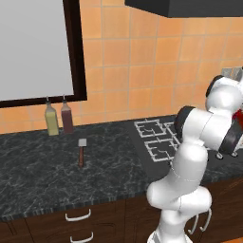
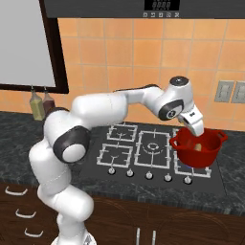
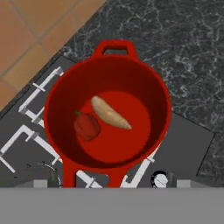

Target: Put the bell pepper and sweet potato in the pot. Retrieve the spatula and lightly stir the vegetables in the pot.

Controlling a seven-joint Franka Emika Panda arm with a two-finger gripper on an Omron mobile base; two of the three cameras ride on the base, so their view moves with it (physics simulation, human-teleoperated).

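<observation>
On the dark speckled stone counter (image 1: 42, 166), well to the left of the black gas stove (image 2: 143, 153), lies the short spatula (image 1: 81, 152) with its small square light-grey blade and dark reddish-brown handle; the blade points toward the orange tiled wall (image 1: 142, 71) and nothing touches it. Behind it, against the wall below the dark-framed window (image 1: 33, 47), stand two slim bottles side by side, a yellowish bottle (image 1: 51, 120) and a dark reddish-brown bottle (image 1: 67, 118) (both upright, near the spatula but apart from it); the counter between spatula and stove is bare stone. A black range hood (image 2: 143, 7) hangs over the stove, a row of small knobs (image 2: 148, 175) runs along its front edge, and two grey wall outlets (image 2: 229, 92) sit on the tiles to the right.

The deep round bright red pot (image 2: 198, 148) stands on the stove's right-hand burner; in the hand view the glossy red bell pepper (image 3: 86, 125) and the pale tan-orange sweet potato (image 3: 110, 113) both lie on the pot's floor, the pepper just beside the potato.

The white arm rises from the base, bends at a dark elbow, and reaches rightward across the stove; its wrist turns down so that the gripper (image 2: 194, 125) hangs directly above the pot's mouth, looking straight in; its fingers are too poorly seen to tell how far apart they stand, and nothing shows between them.
</observation>
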